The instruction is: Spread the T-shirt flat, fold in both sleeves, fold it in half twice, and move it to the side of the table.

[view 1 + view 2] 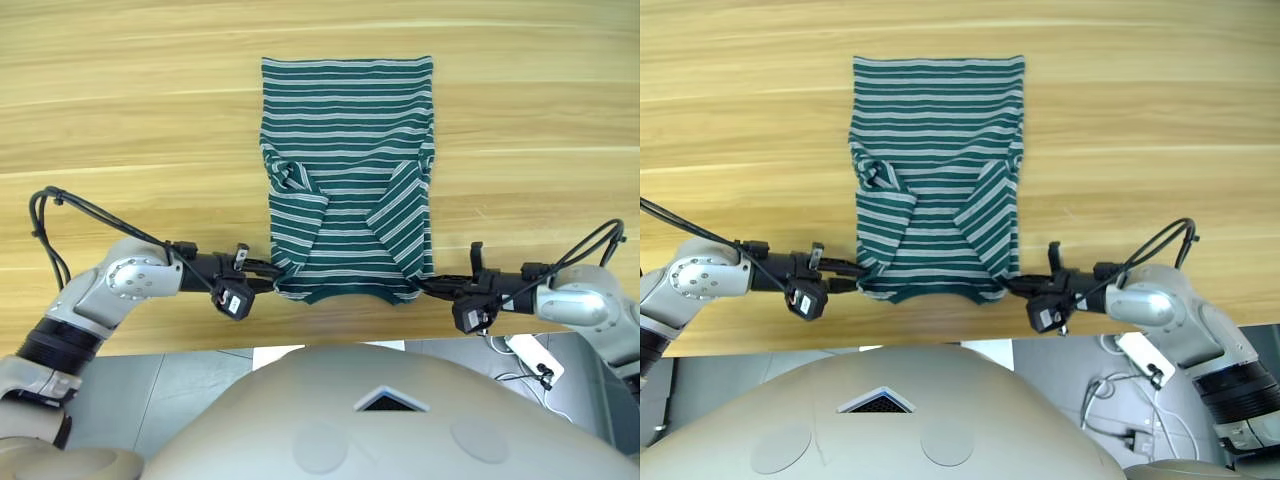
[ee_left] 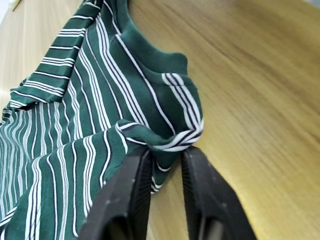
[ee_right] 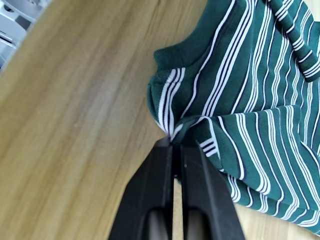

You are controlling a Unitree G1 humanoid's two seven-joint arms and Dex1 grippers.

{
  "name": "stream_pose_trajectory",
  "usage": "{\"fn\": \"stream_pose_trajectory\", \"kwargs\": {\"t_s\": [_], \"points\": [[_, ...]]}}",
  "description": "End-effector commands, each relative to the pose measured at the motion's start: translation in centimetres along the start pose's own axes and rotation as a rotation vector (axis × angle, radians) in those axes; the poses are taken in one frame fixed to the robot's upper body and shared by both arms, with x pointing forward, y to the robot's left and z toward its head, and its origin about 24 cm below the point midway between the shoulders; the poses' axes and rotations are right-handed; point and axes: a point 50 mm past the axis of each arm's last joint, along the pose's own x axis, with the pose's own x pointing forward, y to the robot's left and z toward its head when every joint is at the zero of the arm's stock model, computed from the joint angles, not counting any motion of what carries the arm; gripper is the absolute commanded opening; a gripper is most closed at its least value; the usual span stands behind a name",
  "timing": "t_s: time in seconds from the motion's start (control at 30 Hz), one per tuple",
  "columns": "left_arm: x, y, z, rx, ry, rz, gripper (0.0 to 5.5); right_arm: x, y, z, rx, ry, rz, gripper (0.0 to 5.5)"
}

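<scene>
The green T-shirt [image 1: 348, 170] with white stripes lies on the wooden table [image 1: 120, 120] as a long rectangle, both sleeves folded in over its lower half. My left gripper [image 1: 274, 270] is shut on the T-shirt's near left corner [image 2: 175, 142], pinching a bunched fold of fabric. At the near right corner [image 3: 172, 131], my right gripper [image 1: 425, 285] is shut on the cloth as well. Both near corners sit close to the table's front edge, with the collar [image 1: 345, 296] between them.
Bare wood stretches to the left and right of the shirt and beyond its far hem [image 1: 348, 62]. Below the table's front edge, on the right, a white power strip [image 1: 535, 358] with cables lies on the floor.
</scene>
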Motion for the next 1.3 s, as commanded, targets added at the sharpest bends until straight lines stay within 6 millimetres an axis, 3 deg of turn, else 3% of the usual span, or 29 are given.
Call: {"fn": "stream_pose_trajectory", "kwargs": {"t_s": [0.03, 0.13, 0.47, 0.77, 0.93, 1.13, 1.3], "points": [[-0.1, -0.1, -0.4, -0.017, 0.023, -0.03, 0.45, 0.1, 0.7, -0.6, 0.025, 0.049, 0.051, 0.0], [-0.1, 0.1, -0.3, -0.01, 0.02, -0.018, 0.03, 0.1, 0.6, -0.6, 0.023, 0.046, 0.047, 0.0], [-1.9, 2.1, 0.7, 0.002, -0.036, 0.142, 0.03, -1.4, -0.7, 1.2, -0.013, -0.037, -0.075, 0.0], [-5.5, 1.9, 4.2, -0.006, -0.243, 0.21, 0.03, -5.5, -0.8, 4.9, -0.083, -0.139, -0.168, 0.0], [-6.9, 1.9, 6.1, -0.003, -0.357, 0.242, 0.03, -6.9, -0.5, 6.6, -0.102, -0.236, -0.191, 0.0], [-6.6, 2.2, 4.4, -0.045, -0.29, 0.255, 0.03, -7.4, -1.0, 6.4, -0.09, -0.242, -0.229, 0.0], [-5.6, 5.1, -0.2, -0.07, -0.097, 0.374, 0.03, -5.1, -6.4, 2.7, -0.06, -0.039, -0.461, 0.0]]}}
